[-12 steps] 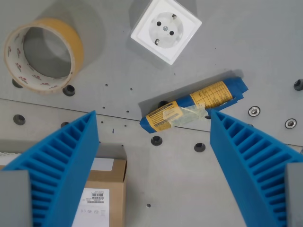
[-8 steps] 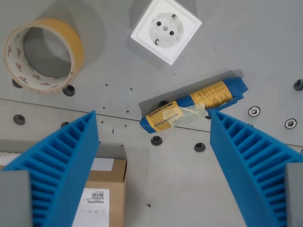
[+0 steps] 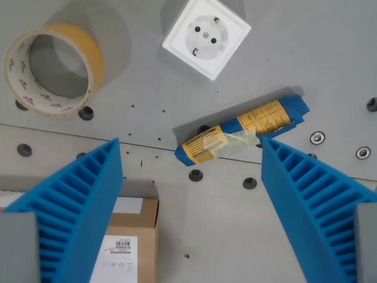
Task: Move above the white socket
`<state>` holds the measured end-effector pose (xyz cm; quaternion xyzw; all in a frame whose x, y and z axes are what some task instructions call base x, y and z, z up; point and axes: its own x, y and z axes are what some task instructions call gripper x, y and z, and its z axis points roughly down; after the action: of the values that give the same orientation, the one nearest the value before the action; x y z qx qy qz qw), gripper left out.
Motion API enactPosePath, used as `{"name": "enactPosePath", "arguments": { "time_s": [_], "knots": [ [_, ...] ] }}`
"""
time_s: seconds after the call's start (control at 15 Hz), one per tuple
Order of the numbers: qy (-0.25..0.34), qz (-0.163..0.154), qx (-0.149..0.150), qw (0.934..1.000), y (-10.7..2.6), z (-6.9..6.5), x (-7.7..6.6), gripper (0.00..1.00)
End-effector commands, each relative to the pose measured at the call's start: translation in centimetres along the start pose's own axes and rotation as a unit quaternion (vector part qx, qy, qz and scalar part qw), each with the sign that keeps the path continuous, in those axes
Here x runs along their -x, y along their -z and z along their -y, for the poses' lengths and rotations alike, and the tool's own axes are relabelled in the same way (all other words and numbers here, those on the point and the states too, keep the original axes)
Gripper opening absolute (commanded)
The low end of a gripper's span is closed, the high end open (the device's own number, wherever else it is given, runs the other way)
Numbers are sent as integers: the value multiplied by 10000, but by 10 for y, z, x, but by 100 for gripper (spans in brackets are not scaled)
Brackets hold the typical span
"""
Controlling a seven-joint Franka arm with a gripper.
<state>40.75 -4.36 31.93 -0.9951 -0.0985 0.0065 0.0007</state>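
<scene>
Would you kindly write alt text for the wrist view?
A white socket sits at top centre on a grey table, beyond the open, empty blue gripper. A tape roll lies top left, a blue-yellow packet mid-frame.

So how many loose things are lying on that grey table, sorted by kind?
Square white plastic socket: 1
Roll of yellowish clear tape: 1
Blue and yellow taped packet: 1
Brown cardboard box: 1
Total: 4

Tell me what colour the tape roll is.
The tape roll is yellowish-tan outside with a white inner core bearing small red print, seen in the wrist view.
</scene>
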Motion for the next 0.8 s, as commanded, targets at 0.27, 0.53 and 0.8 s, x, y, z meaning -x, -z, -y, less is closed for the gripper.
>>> {"name": "enactPosePath", "arguments": {
  "time_s": [0.27,0.53,0.8],
  "knots": [
    [-543,-151,40,9984,-9,-2,-4,100],
    [-858,-199,36,9961,-20,-4,-6,100],
    [-1230,-265,30,9921,-33,-6,-8,100]
  ]
}}
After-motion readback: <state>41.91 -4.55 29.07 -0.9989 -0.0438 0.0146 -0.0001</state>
